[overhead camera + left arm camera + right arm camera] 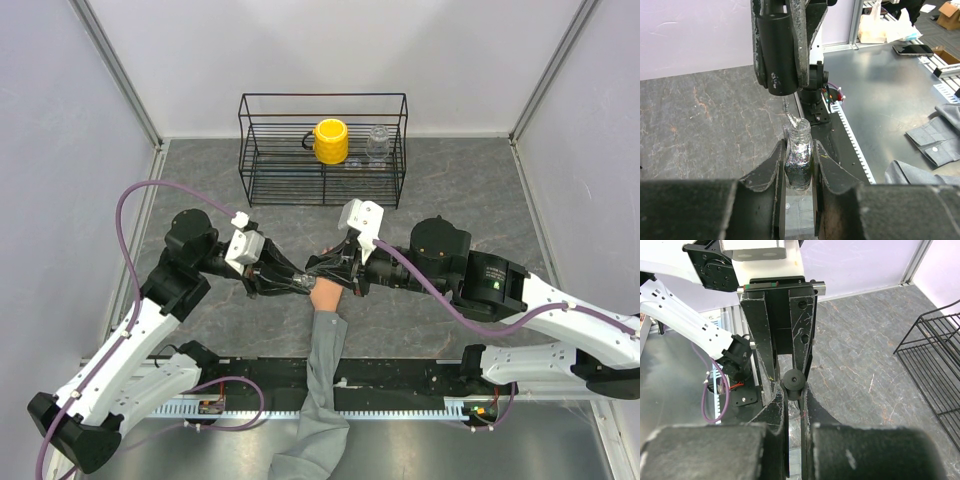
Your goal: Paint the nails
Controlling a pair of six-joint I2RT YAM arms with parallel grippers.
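The left claw is squeezed tight on a little glass bottle of sparkly polish. Its mouth is left open, I think so a brush can dip in. The right claw pinches the black cap, which likely carries that brush. Both claws meet over the peach hand in the middle of the table. Its grey sleeve trails toward the near edge. The nails are hidden under the claws.
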